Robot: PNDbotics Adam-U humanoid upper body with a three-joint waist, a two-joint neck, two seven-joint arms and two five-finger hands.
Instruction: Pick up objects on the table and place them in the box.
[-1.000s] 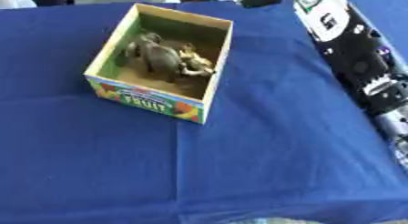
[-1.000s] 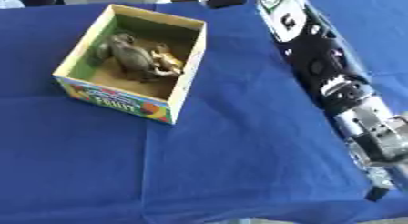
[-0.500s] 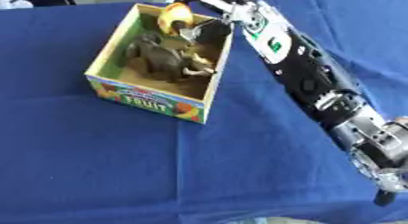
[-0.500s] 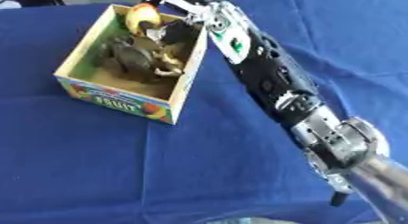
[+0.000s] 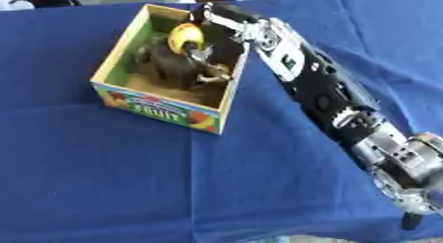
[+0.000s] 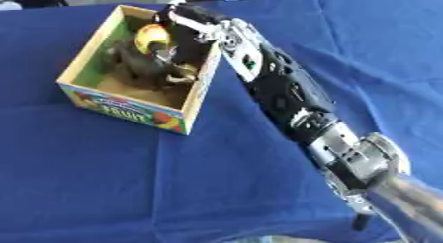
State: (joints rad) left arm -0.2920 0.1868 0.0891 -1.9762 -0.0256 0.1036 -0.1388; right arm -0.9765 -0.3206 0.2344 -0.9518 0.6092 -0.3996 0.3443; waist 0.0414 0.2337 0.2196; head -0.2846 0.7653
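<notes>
A table (image 5: 104, 187) covered in blue cloth fills nearly both views, with wide bare cloth in front of the box and to its left, and a creased stretch to the right of the arm; the near edge of the cloth shows along the bottom. The right arm (image 5: 329, 96) is stretched diagonally from the lower right corner up to the box, passing just beside and over the box's right wall. The box (image 5: 160, 111), an open cardboard carton printed FRUIT on its near face, is set askew at the upper left, its far rim close to the table's far edge. The right hand (image 5: 221, 20) is held over the box's far right corner, fingers curled round a yellow object (image 5: 185, 37) with a reddish patch, which is kept above the box floor, inside the rim. Below it, a dark grey toy animal and a tan one are seen in the box. The left hand is not shown in either view.
</notes>
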